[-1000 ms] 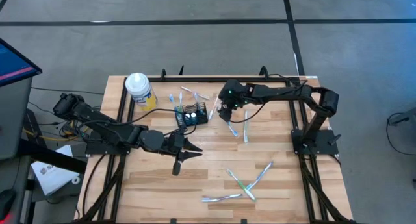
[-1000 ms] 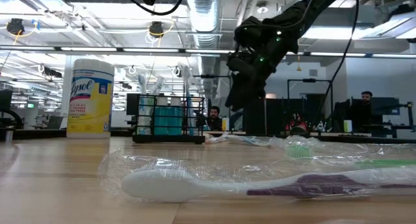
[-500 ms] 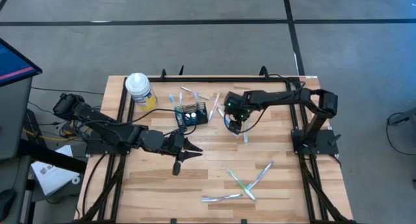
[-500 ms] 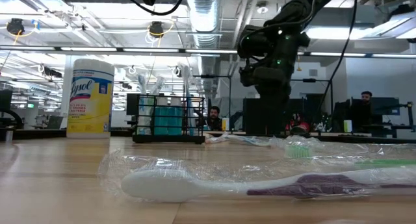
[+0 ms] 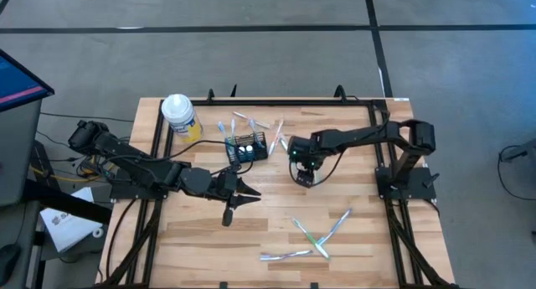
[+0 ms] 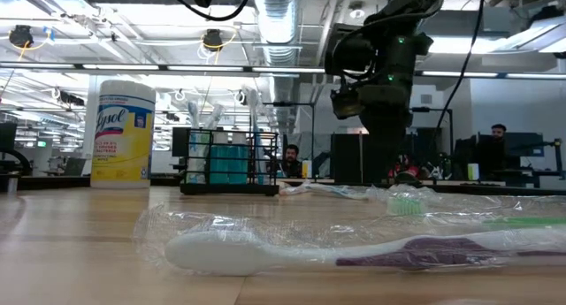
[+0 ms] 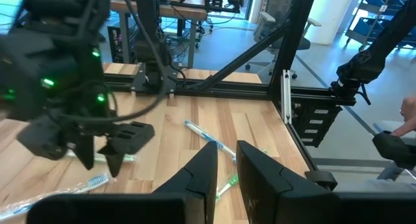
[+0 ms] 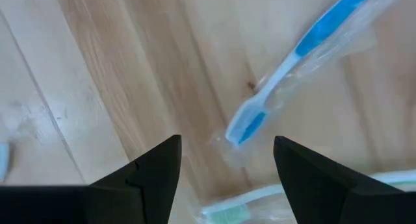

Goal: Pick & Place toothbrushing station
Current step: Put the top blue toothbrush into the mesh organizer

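Crinkly clear wrap round the blue-handled toothbrush (image 8: 296,58) may slip between the right gripper's (image 8: 224,162) wide-spread fingers hovering above it, right of the black wire-mesh caddy (image 5: 248,147), while the left gripper (image 5: 239,193) waits nearly closed, empty.

Open-plan robotics lab: exposed ceiling ducts (image 6: 279,22) overhead, rows of desks with monitors (image 6: 522,168) behind the wooden table (image 6: 80,243), seated people (image 6: 289,160).

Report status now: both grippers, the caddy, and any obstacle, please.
Right gripper open, low over wrapped blue toothbrush, beside caddy. Left gripper empty, waiting mid-table. Caddy upright, untouched. Loose toothbrushes scattered around.
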Controlling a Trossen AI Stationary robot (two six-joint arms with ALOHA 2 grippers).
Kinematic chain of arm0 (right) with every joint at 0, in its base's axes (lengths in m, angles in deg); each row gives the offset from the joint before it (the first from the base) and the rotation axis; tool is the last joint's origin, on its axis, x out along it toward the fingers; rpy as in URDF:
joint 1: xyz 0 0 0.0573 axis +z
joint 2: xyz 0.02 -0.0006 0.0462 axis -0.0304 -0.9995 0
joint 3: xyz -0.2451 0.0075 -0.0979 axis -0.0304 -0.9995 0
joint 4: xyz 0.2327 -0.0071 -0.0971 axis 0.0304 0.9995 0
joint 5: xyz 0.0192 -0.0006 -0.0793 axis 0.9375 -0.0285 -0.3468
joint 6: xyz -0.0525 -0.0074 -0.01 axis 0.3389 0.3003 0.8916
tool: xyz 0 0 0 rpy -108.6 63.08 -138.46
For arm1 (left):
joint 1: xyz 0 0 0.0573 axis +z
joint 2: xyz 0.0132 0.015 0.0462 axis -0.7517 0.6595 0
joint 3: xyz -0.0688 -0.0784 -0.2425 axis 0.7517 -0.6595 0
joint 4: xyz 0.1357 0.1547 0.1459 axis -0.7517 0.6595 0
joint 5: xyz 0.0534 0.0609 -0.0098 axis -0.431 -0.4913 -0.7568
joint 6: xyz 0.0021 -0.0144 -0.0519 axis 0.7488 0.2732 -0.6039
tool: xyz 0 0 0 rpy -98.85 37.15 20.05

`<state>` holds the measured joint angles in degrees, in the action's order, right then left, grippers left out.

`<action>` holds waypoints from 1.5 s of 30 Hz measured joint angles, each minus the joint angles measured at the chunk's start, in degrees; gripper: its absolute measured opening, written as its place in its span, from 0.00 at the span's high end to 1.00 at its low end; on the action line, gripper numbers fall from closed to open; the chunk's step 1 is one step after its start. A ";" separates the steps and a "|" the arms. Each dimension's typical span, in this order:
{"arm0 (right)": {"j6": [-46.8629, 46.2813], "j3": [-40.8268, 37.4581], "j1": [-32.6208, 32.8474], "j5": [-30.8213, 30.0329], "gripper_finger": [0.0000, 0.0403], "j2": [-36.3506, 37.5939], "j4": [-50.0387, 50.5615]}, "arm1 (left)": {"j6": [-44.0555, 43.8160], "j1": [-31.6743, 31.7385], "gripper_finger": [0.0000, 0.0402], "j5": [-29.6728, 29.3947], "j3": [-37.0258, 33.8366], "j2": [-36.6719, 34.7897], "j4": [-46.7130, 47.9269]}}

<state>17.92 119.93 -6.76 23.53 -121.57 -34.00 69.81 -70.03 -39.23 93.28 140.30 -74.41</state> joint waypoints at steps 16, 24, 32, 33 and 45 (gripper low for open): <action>-3.57 -5.92 1.74 -1.46 0.42 -0.07 -8.48 | -0.02 0.01 0.87 0.00 0.00 0.00 0.00; -3.58 -5.92 2.42 -2.08 0.42 -0.07 -7.01 | -0.02 0.01 0.87 -0.01 -0.41 0.00 -0.11; -3.08 -5.83 3.24 -3.05 0.42 -1.10 -7.13 | -0.02 0.01 0.87 -0.44 -0.98 0.00 -0.30; -2.89 -5.82 3.24 -3.50 0.43 -1.45 -6.95 | -0.02 0.01 0.87 -0.46 -0.98 0.00 -0.44; -2.53 -5.79 3.03 -6.00 0.91 -2.30 -7.32 | -0.02 0.01 0.87 -0.46 -0.98 0.00 -0.93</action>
<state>15.39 114.15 -3.73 17.53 -123.87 -41.32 69.79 -70.02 -39.69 92.29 140.30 -75.34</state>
